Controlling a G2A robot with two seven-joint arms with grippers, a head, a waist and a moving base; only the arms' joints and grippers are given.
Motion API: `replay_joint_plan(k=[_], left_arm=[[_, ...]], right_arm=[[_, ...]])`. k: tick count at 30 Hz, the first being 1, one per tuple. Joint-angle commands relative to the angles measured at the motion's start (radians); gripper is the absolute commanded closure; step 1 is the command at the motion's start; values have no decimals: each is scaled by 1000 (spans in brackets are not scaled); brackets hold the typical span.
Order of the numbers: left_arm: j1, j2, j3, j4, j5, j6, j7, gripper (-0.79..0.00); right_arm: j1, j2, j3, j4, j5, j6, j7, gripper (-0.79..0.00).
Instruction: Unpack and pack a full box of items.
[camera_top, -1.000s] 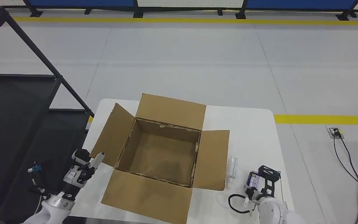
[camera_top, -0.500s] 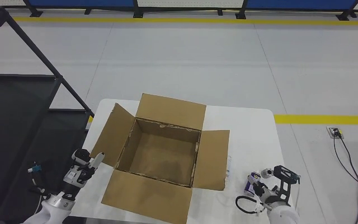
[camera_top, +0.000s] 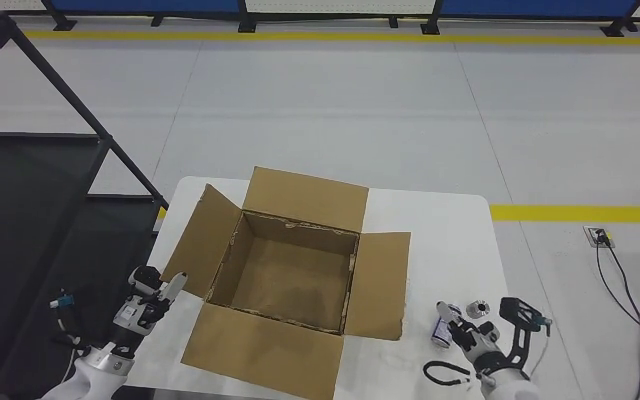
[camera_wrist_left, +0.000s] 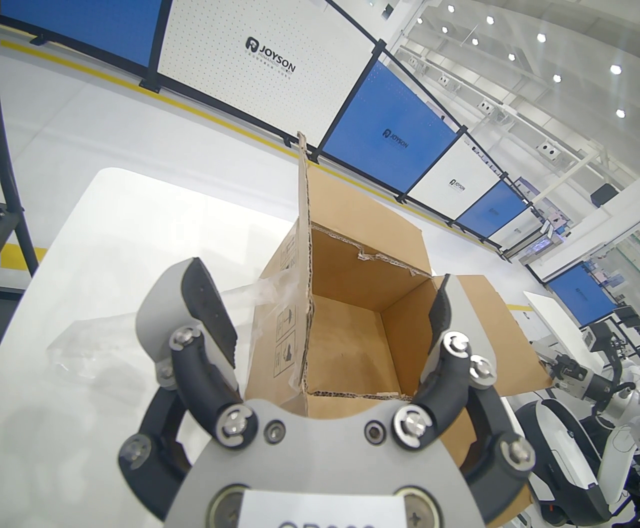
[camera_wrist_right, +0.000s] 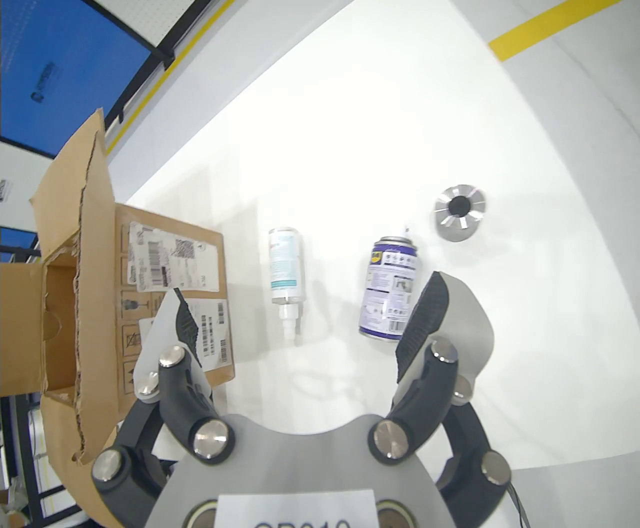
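Overhead, the cardboard box (camera_top: 290, 275) stands open and bare inside. The left pincer (camera_top: 160, 281) hangs released at its near flap, and the right pincer (camera_top: 495, 330), also released, has the spray can (camera_top: 440, 325) and steel collet (camera_top: 477, 308) just ahead. From the left wrist, a side flap rises between the spread fingers. From the right wrist, the can lies on the tabletop (camera_wrist_right: 350, 125) beside one fingertip, with a pump bottle (camera_wrist_right: 285, 270) farther across. The can looks rigid, slick and likely to roll, so clamp across its mid-body.
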Motion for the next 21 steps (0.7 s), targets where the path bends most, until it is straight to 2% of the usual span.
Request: replay_joint_plan(k=[1, 5, 9, 11, 15, 21], left_arm=[[3, 0, -5, 1, 1, 5, 12, -785], [11, -1, -16, 3, -12, 11, 29, -785], [12, -1, -23, 8, -21, 13, 34, -785], [10, -1, -23, 10, -22, 16, 33, -785], [2, -1, -16, 9, -17, 22, 29, -785], [-8, -1, -9, 7, -9, 26, 25, -785]], right_arm=[[-2, 5, -4, -12, 49, -78, 27, -785], [-12, 22, 40, -34, 161, -262, 141, -785], [-35, 48, 97, -11, 251, -557, 246, -785], [-35, 60, 120, 7, 257, -655, 282, -785], [-32, 72, 91, 22, 201, -717, 269, -785], [-15, 79, -11, 29, 53, -671, 202, -785]])
